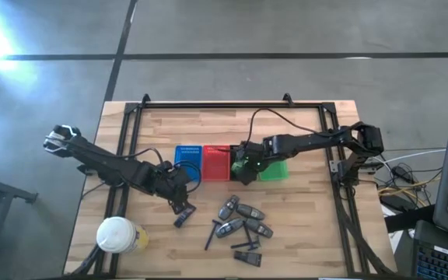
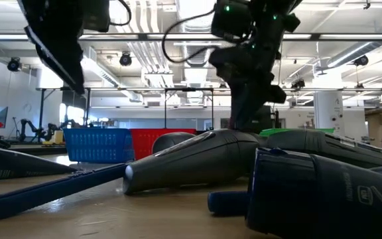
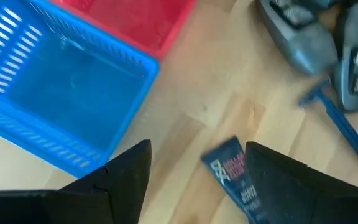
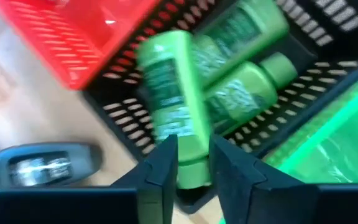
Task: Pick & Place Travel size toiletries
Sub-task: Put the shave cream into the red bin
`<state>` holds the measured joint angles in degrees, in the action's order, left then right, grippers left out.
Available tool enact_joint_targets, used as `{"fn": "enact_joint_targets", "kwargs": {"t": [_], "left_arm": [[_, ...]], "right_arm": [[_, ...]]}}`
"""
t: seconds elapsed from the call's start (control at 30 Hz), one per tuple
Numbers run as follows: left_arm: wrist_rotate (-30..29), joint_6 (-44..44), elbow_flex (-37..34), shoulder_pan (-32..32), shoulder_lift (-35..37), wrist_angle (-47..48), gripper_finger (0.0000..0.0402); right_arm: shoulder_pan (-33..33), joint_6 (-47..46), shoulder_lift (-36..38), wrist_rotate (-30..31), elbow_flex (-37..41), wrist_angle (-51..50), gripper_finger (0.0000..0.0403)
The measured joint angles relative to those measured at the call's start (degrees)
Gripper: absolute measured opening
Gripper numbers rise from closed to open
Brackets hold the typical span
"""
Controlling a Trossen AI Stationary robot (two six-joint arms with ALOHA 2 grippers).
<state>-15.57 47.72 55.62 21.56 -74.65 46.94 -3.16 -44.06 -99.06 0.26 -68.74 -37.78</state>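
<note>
We see the right gripper [image 4: 193, 163] above the black basket [image 4: 328, 46], its jaws clamped on the end of a green bottle [image 4: 169, 93], which is tilted over the basket. Two more green bottles [image 4: 241, 56] lie inside that black basket, which sits between the red basket [image 1: 218, 161] and the green basket [image 1: 276, 170] in a row with the blue basket [image 1: 187, 161] on the wooden worktop [image 1: 309, 233]. The left gripper [image 3: 194, 171] hovers just in front of the blue basket with its jaws apart, directly above a small dark packet [image 3: 232, 174] lying flat on the worktop. Near the front of the worktop lies a cluster of grey tubes [image 1: 243, 219] with blue-handled razors [image 1: 209, 235] beside them. A white-lidded round container [image 1: 117, 234] stands at the front left corner.
</note>
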Motion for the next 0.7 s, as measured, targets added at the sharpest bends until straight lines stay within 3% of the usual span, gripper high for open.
{"fn": "enact_joint_targets", "kwargs": {"t": [0.2, 0.37, 0.53, 0.7], "left_arm": [[2.1, 8.0, -2.1, 0.7, 0.0, -1.1, 0.0276], [9.5, 15.0, -2.4, 1.7, -0.9, -2.1, 0.0308], [13.9, 20.8, -2.4, 5.5, -5.7, -2.8, 0.0322], [16.3, 24.3, -2.4, 9.6, -12.1, -7.3, 0.0319]], "right_arm": [[2.6, 2.8, 2.3, 4.2, -0.8, -0.4, 0.0156], [3.8, 2.7, 4.9, 6.5, -0.6, -2.6, 0.0228], [4.5, 0.9, 7.2, 8.8, -0.5, -6.7, 0.0287], [4.4, 0.8, 8.3, 8.9, -0.3, -8.8, 0.0322]]}}
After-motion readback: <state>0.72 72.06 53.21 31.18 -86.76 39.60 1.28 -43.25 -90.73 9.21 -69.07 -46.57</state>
